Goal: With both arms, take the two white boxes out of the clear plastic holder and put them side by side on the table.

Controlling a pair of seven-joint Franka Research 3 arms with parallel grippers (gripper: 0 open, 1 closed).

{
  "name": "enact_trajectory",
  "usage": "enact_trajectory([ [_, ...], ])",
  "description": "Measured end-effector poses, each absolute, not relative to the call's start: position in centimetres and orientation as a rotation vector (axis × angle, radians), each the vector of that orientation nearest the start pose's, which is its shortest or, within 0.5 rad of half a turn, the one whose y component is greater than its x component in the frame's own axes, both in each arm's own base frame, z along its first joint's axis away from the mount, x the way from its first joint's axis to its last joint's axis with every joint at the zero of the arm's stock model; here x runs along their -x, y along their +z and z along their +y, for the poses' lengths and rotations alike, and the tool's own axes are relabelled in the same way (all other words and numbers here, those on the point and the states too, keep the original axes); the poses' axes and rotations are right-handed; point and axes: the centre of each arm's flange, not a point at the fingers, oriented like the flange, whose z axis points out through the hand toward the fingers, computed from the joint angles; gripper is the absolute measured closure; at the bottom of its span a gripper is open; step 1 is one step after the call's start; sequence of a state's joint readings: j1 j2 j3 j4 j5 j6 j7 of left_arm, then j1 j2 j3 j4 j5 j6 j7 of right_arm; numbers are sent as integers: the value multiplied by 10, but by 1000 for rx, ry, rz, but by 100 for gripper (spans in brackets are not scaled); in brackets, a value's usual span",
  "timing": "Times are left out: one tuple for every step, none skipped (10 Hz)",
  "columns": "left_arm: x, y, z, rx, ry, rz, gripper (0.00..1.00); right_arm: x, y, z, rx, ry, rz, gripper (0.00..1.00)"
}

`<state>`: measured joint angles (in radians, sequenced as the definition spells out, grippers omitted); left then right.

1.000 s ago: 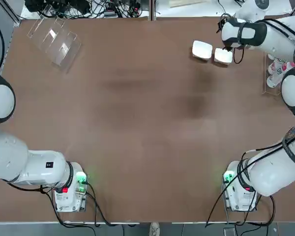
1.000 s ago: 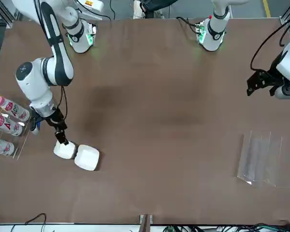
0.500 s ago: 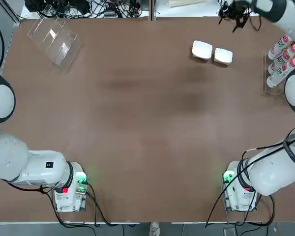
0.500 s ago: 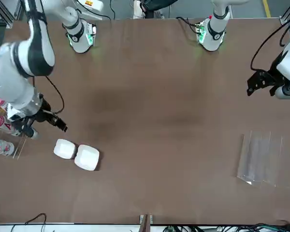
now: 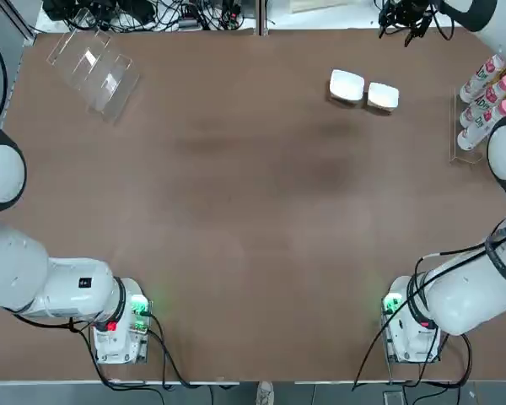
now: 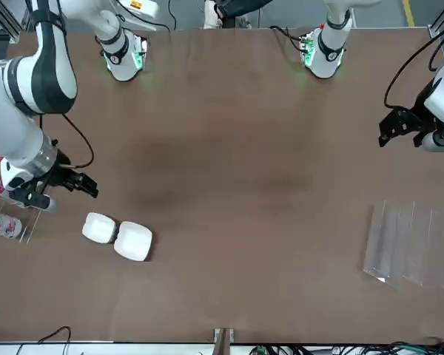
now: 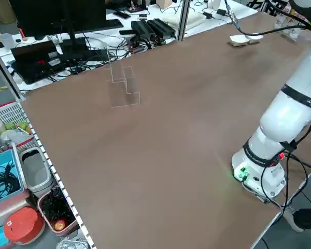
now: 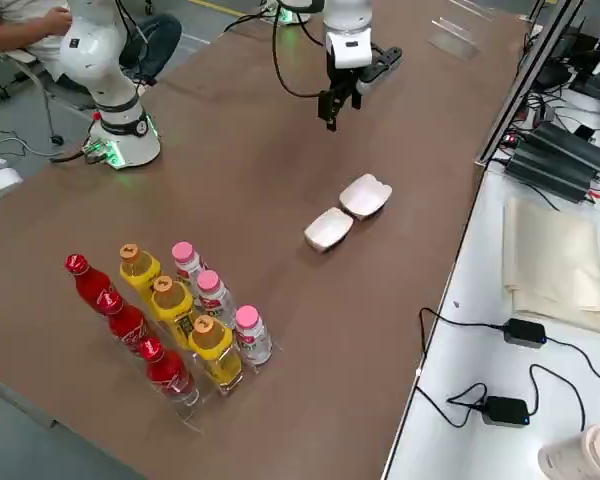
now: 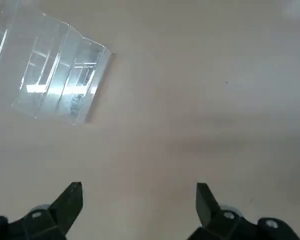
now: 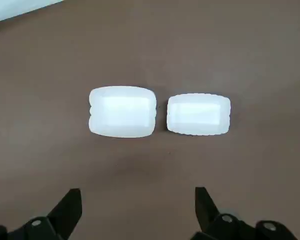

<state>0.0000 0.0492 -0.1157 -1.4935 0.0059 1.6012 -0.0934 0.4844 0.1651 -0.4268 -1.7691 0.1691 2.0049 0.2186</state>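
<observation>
Two white boxes lie side by side on the brown table (image 5: 236, 219), over by its far edge, to the right of the middle. The big box (image 5: 347, 86) is on the left and the small box (image 5: 383, 96) is on the right, with a little gap between them. They both have round corners.

The clear plastic holder (image 5: 96, 74) is well apart from them, by the far left corner of the table. It has no white box in it now.

The right claw (image 10: 138, 190) is up in the air near the two boxes. Its two black fingers are spread wide, let go of everything, and they do not touch a box.

The left claw (image 9: 139, 185) is up over the left part of the table, near the clear holder. Its fingers are wide apart too, and it has nothing in its grip.

On the right side of the table, bottles (image 8: 213, 350) with red, yellow and pink parts stand in a clear rack (image 5: 467, 155). A person (image 8: 30, 27) sits past the near side of the table.
</observation>
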Motion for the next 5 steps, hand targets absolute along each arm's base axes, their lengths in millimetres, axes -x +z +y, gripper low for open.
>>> enact_trajectory([
  [-570,636,-64,3146,-92,34,0,-612,481,57,3026,-105,314,0],
  [-570,636,-64,3146,-92,34,0,-612,483,54,3029,-107,302,0],
  [-570,636,-64,3146,-92,35,0,-613,485,48,3031,-110,285,0],
  [-570,636,-64,3146,-92,35,0,-614,490,36,3032,-100,257,0],
  [-570,636,-64,3146,-92,35,0,-614,499,19,3035,-84,227,0],
])
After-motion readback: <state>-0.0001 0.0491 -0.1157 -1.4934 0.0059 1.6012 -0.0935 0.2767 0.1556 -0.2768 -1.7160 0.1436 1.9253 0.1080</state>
